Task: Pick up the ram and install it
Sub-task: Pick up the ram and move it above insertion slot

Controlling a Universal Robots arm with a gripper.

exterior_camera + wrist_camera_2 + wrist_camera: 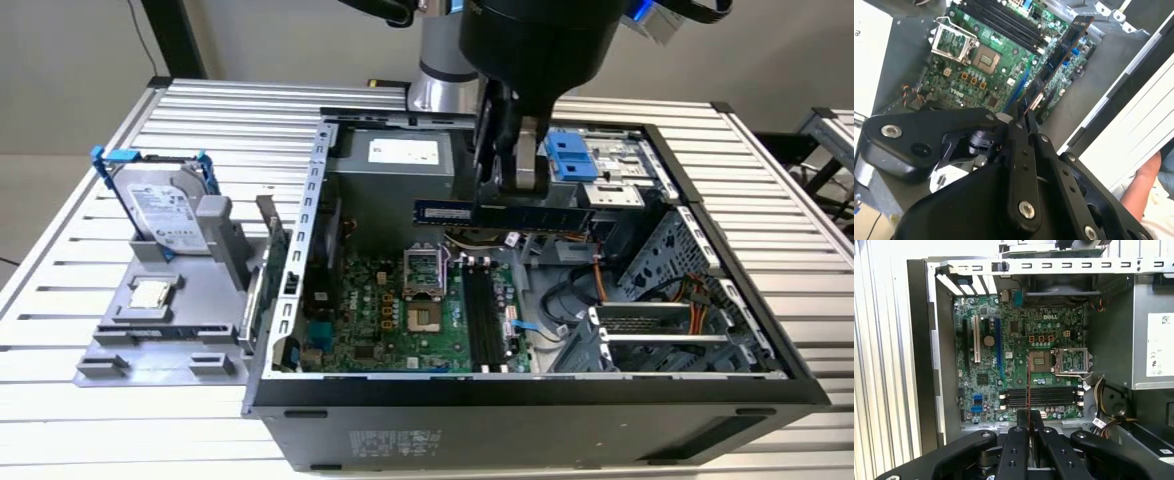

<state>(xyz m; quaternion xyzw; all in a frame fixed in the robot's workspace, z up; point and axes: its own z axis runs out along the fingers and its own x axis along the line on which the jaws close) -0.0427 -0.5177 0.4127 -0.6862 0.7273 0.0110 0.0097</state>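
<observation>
Ram point(445, 211) gripped above motherboard slots point(483, 322).

1. The arm point(441, 60) is a round tube, shiny and silver-grey, in the exterior view.
2. Under it sits a big black round part point(541, 45), smooth and a bit shiny.
3. A small blue bit point(645, 10) shows by the top of that black part.
4. The tool point(1023, 116) point(1029, 422) is black all over in both wrist views, built of flat bars with round ends.
5. It has one thick outer bar point(944, 462) on each side and two thin fingers point(1018, 446) side by side in the middle.
6. Round silver screws point(891, 131) sit where the bars join.
7. Little round holes point(1024, 165) run in a row down each finger.
</observation>
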